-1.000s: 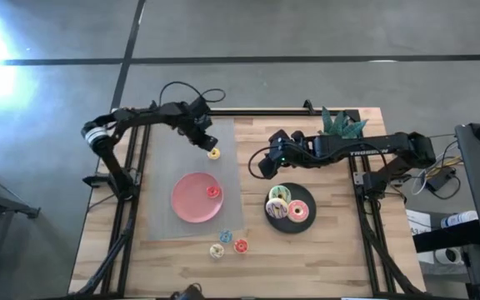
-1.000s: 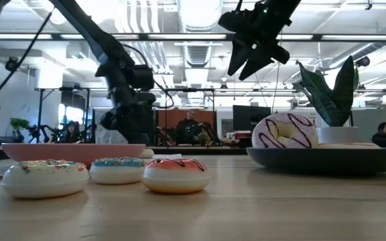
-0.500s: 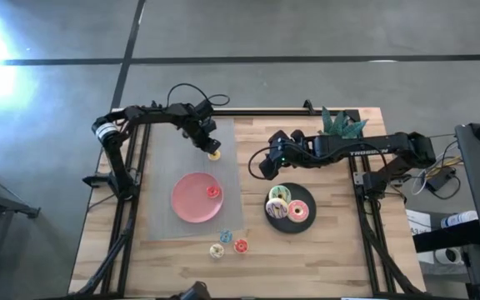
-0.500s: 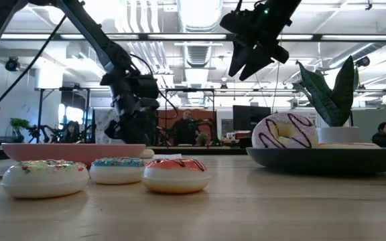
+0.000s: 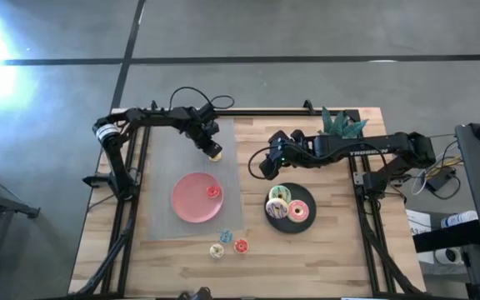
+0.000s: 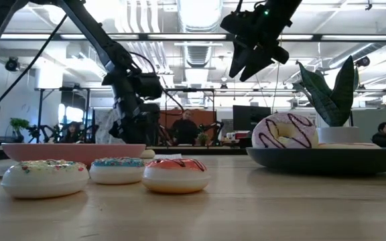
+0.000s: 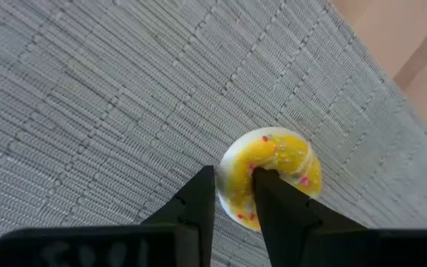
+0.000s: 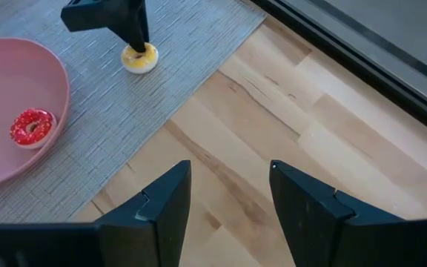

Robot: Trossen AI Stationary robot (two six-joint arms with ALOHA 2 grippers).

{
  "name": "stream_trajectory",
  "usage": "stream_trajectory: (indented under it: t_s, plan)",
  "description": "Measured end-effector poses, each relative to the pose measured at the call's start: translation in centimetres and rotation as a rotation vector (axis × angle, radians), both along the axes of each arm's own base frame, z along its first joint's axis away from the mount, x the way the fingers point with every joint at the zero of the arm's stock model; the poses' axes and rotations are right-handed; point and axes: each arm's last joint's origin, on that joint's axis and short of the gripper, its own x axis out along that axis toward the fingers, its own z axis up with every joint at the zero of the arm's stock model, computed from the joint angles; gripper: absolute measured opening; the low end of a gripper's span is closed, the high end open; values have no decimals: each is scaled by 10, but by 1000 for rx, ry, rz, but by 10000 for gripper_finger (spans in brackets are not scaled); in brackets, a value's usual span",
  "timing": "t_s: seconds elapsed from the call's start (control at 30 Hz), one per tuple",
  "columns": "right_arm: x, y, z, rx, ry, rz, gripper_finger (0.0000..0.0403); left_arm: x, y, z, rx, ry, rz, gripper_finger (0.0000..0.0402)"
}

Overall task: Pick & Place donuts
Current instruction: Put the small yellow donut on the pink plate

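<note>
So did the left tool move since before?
Yes. In the high view the left tool slid toward the yellow donut on the grey mat and now grips its rim.

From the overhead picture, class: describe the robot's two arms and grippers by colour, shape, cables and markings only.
Both arms are dark, slim and jointed. The left gripper and right gripper each end in two black, flat, tapering fingers. A black cable loops above the left arm; the right arm carries small white lettering.

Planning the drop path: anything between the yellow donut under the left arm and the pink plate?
Nothing visible. The left gripper has its fingers on the yellow donut, one in its hole. Only bare gray mat lies between it and the pink plate. A red donut already sits on the plate's near edge.
</note>
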Motion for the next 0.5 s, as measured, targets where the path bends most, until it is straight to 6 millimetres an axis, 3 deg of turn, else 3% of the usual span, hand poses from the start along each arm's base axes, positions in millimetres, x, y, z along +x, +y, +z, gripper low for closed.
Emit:
stream_trajectory:
  t_s: [0.33,0.5]
  plan:
    - [-1,0,-4,1,14,1,176,9,-19,1,57,24,-49,3]
    - [-2,0,-6,2,22,1,176,-2,-36,36,72,-3,-67,1]
